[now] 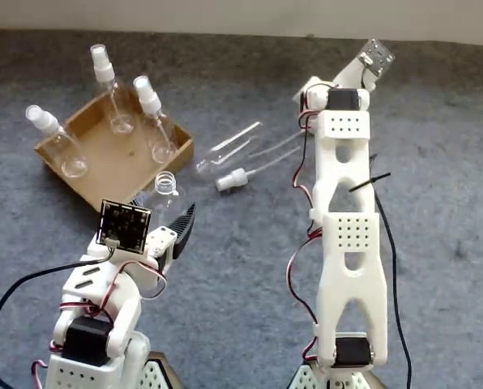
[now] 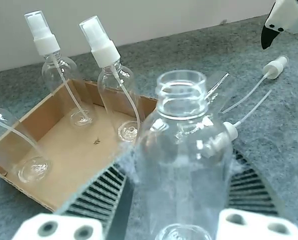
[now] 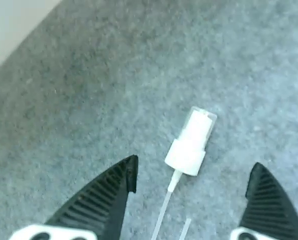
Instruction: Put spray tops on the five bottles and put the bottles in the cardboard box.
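Grey cloth covers the counter point(image 1: 436, 203) in the high view, where a cardboard box point(image 1: 104, 158) sits at the far left with three capped bottles point(image 1: 156, 121) standing in it. Just beside the box's near corner, the left pincer point(image 1: 170, 209) grips an open bottle point(image 1: 165, 186), which stands upright with nothing on its neck. A fifth bottle point(image 1: 225, 150) lies on its side between the box and the right arm point(image 1: 343, 186). A loose top point(image 1: 232, 180) lies near it, its tube trailing toward that arm. In the left wrist view, the ribbed jaws press both sides of the open bottle. The box lies beyond it with the capped bottles upright inside, and a second top point(image 2: 276, 66) lies farther off across the counter. In the right wrist view, the right pincer point(image 3: 195, 165) is spread wide above the counter. The second top lies between its jaws, touching neither, with its tube running back toward the camera.
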